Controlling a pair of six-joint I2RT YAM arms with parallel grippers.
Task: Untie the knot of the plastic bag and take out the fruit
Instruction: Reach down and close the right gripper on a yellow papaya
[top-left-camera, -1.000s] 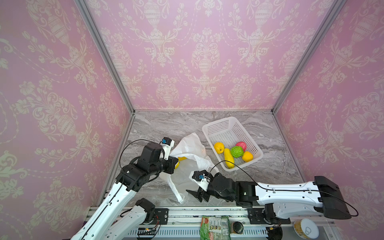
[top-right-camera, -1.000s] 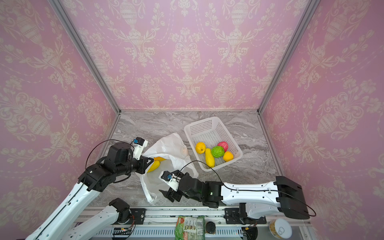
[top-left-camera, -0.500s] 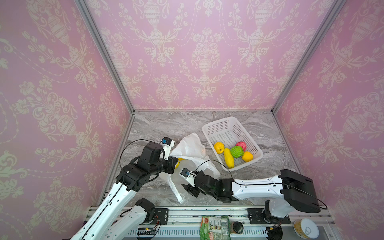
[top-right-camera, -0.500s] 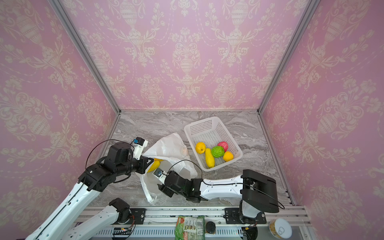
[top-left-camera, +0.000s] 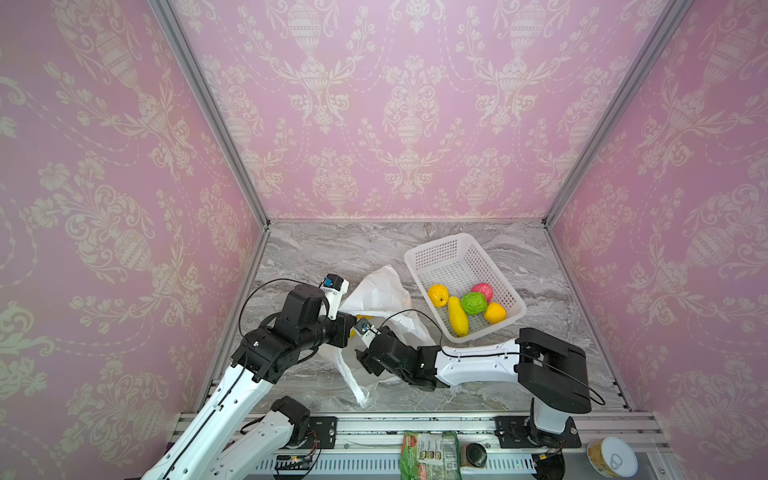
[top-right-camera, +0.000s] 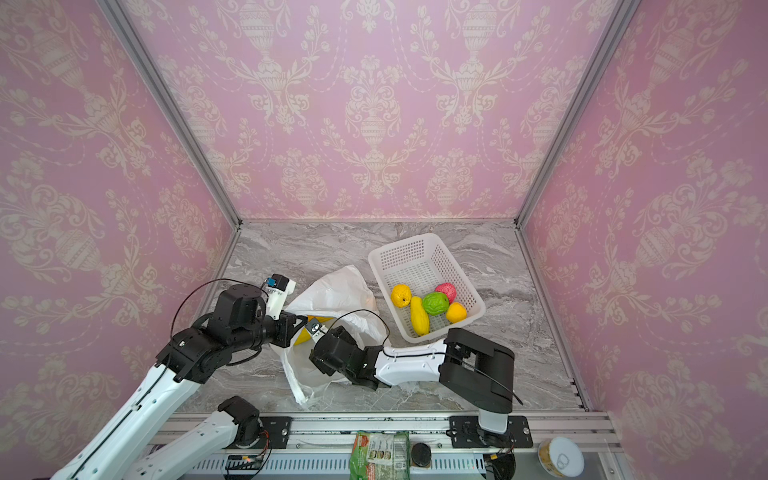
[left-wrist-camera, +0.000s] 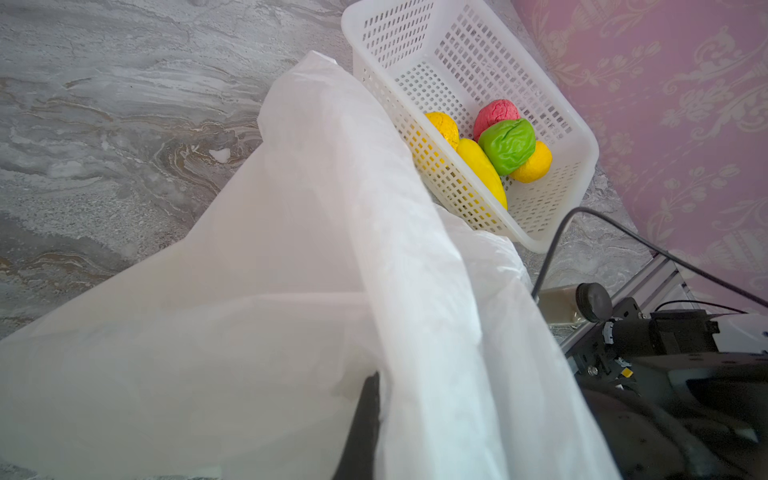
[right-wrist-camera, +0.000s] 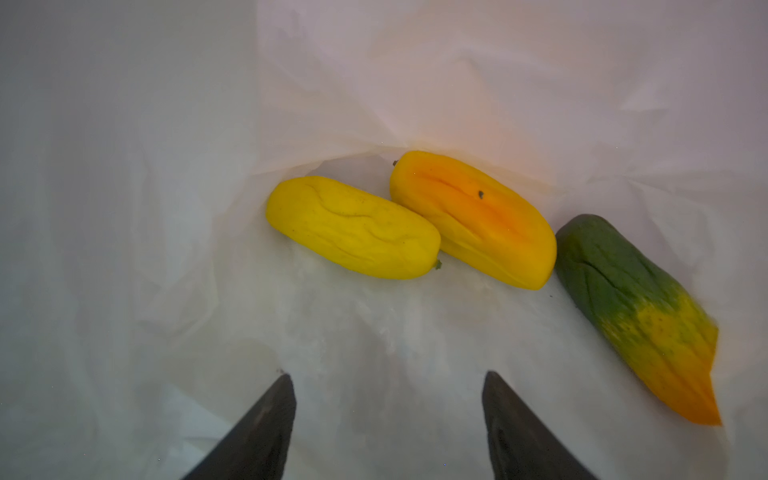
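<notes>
The left gripper, fingers pinched shut on the plastic bag at its 9 o'clock rim, holds the mouth open; if that thin film slips, the opening would likely collapse. The right gripper, fingers apart and empty inside the bag, could nip plastic along with the yellow fruit ahead, or shove it into the touching orange-yellow fruit. The basket sits at the bag's 2 o'clock.

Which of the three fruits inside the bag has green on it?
The green-and-orange fruit, lying against the end of the yellow-orange one; the plain yellow fruit and yellow-orange fruit lie side by side.
</notes>
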